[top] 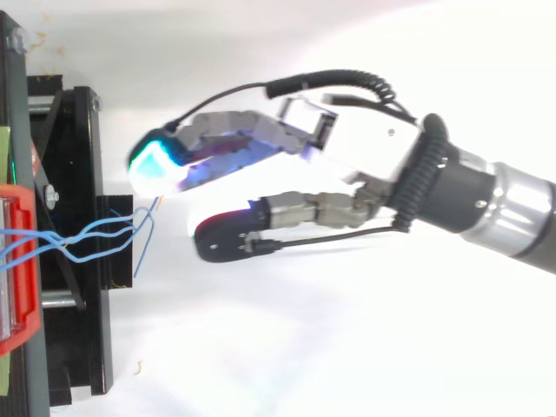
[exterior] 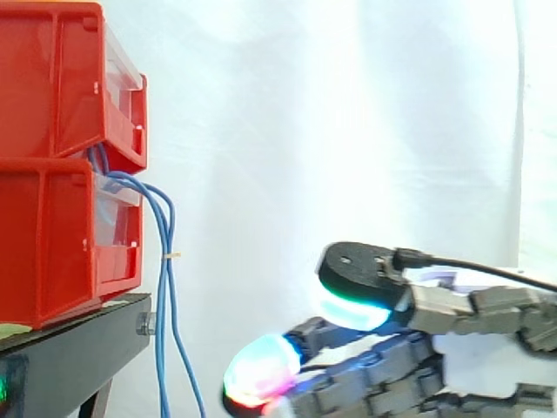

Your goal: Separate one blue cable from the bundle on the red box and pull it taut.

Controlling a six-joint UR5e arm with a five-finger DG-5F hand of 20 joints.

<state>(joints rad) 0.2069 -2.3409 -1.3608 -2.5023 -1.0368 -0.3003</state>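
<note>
Bundle of thin blue cables (exterior: 165, 305) comes out between two stacked red plastic bins (exterior: 52, 235) and hangs slack over the front edge of the black stand (exterior: 78, 335). Robot hand (top: 365, 139) is open, with fingers straight, thumb spread apart above them and nothing held. It points at the bundle from the right. The cyan-glowing fingertip (top: 156, 165) is near the cables; the side view shows a clear gap between them.
</note>
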